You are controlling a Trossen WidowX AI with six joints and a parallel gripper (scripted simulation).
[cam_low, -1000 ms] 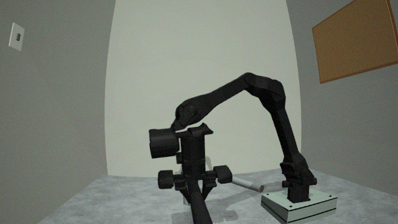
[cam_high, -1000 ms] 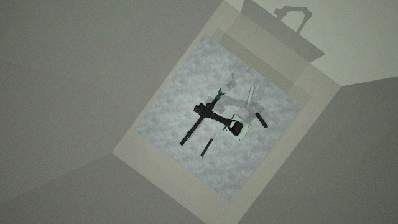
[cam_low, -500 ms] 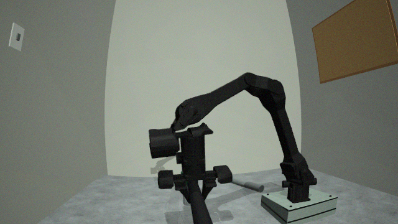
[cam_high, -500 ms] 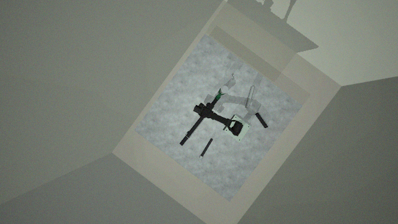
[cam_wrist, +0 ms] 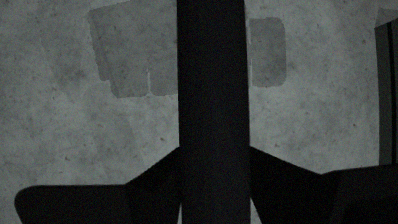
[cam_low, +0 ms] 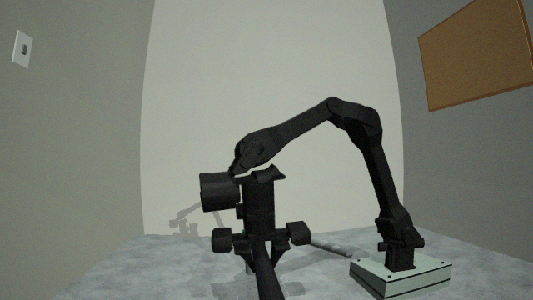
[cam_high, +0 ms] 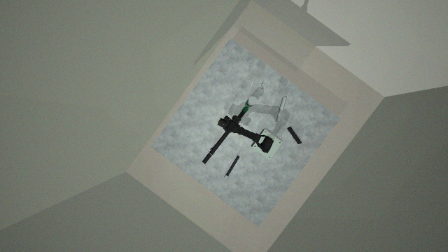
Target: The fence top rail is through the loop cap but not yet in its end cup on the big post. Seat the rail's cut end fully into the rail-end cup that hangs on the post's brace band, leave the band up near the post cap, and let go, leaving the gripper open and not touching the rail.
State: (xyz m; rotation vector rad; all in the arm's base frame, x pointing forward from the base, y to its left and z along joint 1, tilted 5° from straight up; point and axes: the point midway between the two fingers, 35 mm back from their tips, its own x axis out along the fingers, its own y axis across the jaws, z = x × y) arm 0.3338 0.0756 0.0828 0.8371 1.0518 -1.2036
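Note:
The black rail (cam_high: 218, 143) (cam_low: 266, 281) (cam_wrist: 214, 75) runs through a thin pale loop (cam_high: 211, 151) near its outer end. My gripper (cam_high: 231, 126) (cam_low: 264, 260) (cam_wrist: 211, 152) is shut on the rail, one finger against each side. Beyond the gripper, the rail's inner end meets the green cup (cam_high: 246, 109) in the top view. How deep the end sits in the cup cannot be told. The green band (cam_high: 248, 103) is close to the pale post cap (cam_high: 252, 101) of the grey post (cam_high: 257, 93). The wrist view does not show cup or post; the exterior view hides them behind the gripper.
A white tube (cam_high: 281, 109) (cam_low: 331, 247) lies beyond the arm's pale base (cam_high: 274, 148) (cam_low: 420, 281). A short black bar (cam_high: 294, 135) lies beside the base. A thin dark rod (cam_high: 232, 166) lies between rail and base. A tiny metallic piece (cam_high: 262, 84) is past the post.

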